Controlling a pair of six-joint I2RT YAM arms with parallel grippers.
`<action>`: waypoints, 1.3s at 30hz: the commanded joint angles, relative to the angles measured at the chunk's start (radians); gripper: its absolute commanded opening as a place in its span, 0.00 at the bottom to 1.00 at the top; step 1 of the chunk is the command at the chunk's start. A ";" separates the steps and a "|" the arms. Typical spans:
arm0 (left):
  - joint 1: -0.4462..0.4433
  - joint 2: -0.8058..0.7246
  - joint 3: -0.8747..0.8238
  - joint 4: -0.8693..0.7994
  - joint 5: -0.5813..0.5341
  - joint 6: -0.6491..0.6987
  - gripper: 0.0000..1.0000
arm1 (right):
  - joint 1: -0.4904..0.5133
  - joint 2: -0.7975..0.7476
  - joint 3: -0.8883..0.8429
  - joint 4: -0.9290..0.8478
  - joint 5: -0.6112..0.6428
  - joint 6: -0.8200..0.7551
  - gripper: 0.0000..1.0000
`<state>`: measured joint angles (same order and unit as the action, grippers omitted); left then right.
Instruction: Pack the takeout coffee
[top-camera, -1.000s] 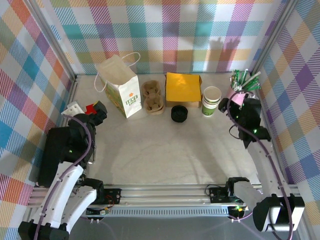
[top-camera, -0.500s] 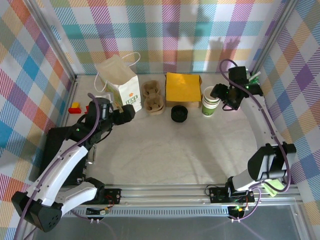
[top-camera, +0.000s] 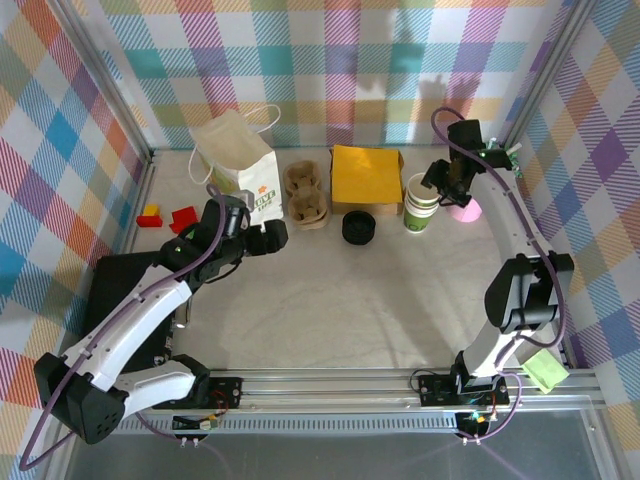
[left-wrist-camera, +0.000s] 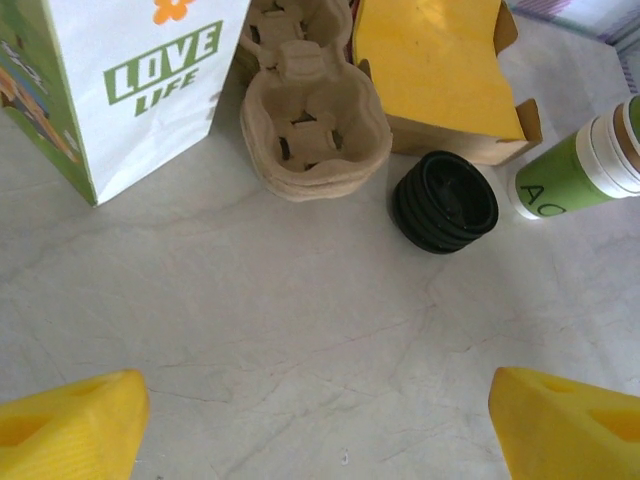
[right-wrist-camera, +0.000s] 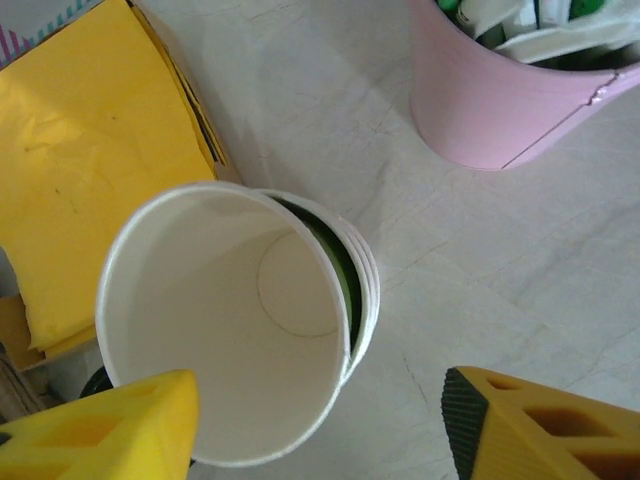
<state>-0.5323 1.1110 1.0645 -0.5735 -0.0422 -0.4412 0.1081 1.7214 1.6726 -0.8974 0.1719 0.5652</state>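
A: What's cut off?
B: Left wrist: I lose the paper bag (left-wrist-camera: 120, 90) off the upper left, the green-banded cups (left-wrist-camera: 575, 172) off the right edge.
A: Right wrist?
B: Pink cup (right-wrist-camera: 500, 110) clipped, upper right.

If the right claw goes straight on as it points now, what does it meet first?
The right claw would likely meet the open top of the paper cup stack first.

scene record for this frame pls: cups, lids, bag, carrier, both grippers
cups: stack of paper cups, top one open, no lid on
lids: black lids, stacked on the table beside the cups
bag: paper bag, upright, left end of the row
carrier: pulp cup carrier, between bag and yellow napkins
left gripper: open, over bare table
right gripper: open, straddling the cup stack's rim
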 joint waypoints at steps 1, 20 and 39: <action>-0.011 0.000 0.034 0.021 0.016 0.017 0.87 | 0.007 0.031 0.039 -0.014 0.001 0.018 0.62; -0.023 0.008 0.031 0.014 -0.010 0.009 0.86 | 0.013 0.090 0.049 -0.028 0.026 0.011 0.26; -0.023 -0.041 0.065 -0.034 -0.020 0.019 0.86 | 0.014 0.048 0.265 -0.215 0.033 -0.062 0.03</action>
<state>-0.5468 1.1076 1.0813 -0.5812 -0.0463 -0.4408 0.1177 1.8057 1.8679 -1.0313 0.2054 0.5335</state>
